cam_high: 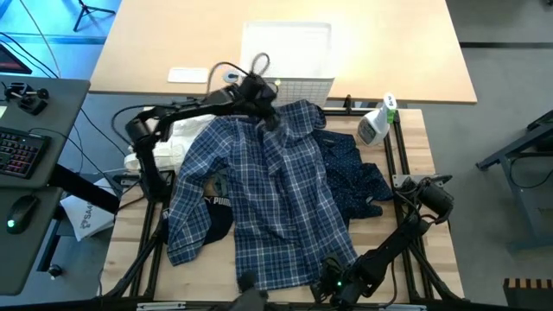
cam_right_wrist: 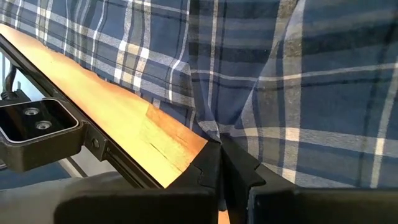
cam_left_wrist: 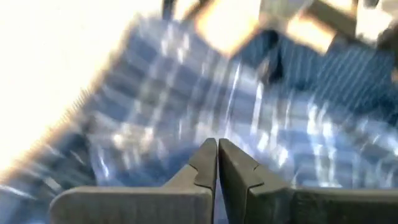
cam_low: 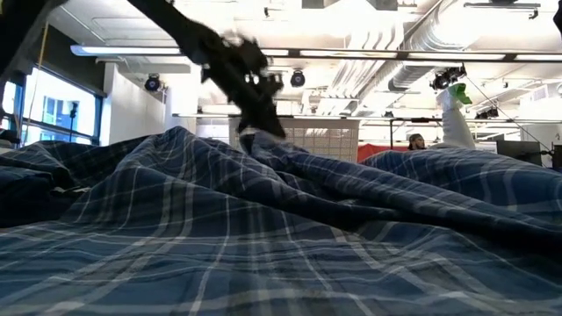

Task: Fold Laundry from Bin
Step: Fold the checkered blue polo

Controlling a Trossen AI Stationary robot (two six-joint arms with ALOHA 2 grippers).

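The blue-white plaid shirt [cam_high: 268, 190] lies spread over the table, collar end toward the far edge, on top of other laundry. My left gripper [cam_high: 270, 112] is shut above the shirt's collar end, in front of the white bin [cam_high: 251, 52]. My right gripper [cam_high: 333, 278] is shut on the shirt's hem at the near edge. The navy dotted trousers [cam_high: 354, 173] show from under the shirt's right side. A black piece with Puma lettering [cam_high: 216, 212] and a white cloth [cam_high: 177, 138] show on its left. My left gripper moves above the shirt's collar end [cam_low: 253, 137], slanting down. The cloth lies below the shut fingertips [cam_left_wrist: 208, 152]. They hold nothing. The shirt lies on the table. My right gripper pinches the shirt's lower edge [cam_right_wrist: 214, 134] between its two fingers, slanting down from the near side. Folds of cloth run together at the fingertips. The shirt lies on the table beyond them, over the wooden edge [cam_right_wrist: 124, 118].
A spray bottle [cam_high: 376, 121] stands at the table's far right, beside the trousers. The bin sits on a lighter table behind the work table. A desk with a keyboard [cam_high: 22, 151] stands off to the left. Black frame rails run along the table's edges.
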